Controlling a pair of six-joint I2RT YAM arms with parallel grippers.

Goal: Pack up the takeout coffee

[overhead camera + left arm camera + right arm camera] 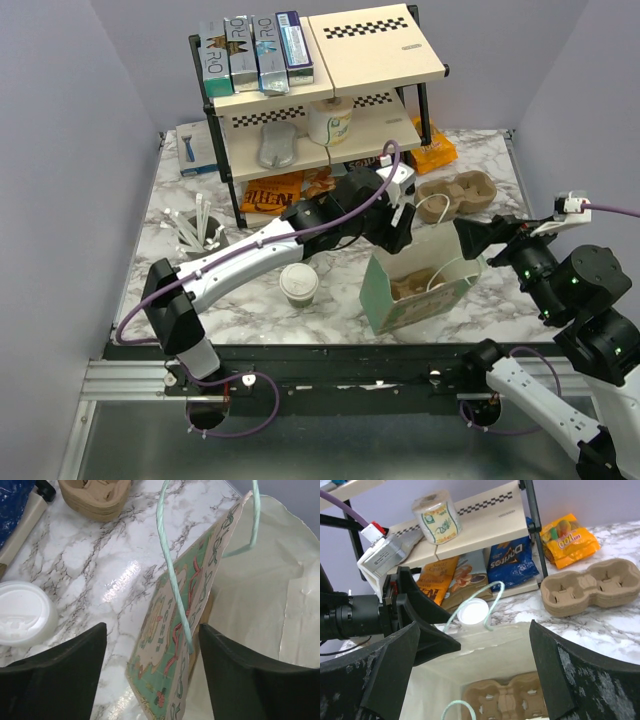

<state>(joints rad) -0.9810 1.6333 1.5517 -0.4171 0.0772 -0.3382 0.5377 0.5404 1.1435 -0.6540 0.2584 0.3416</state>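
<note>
Left of the paper bag (385, 300), on the desk (240, 312), takeout coffee (298, 284) stands upright, lidded, apart from it. Left tool (402, 238) gapes open astride the bag's far wall, nearer the shelf. Right tool (475, 650) is open at the far rim.

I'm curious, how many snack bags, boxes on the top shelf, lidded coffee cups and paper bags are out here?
Snack bags: 4
Boxes on the top shelf: 4
Lidded coffee cup: 1
Paper bag: 1
Total: 10
</note>
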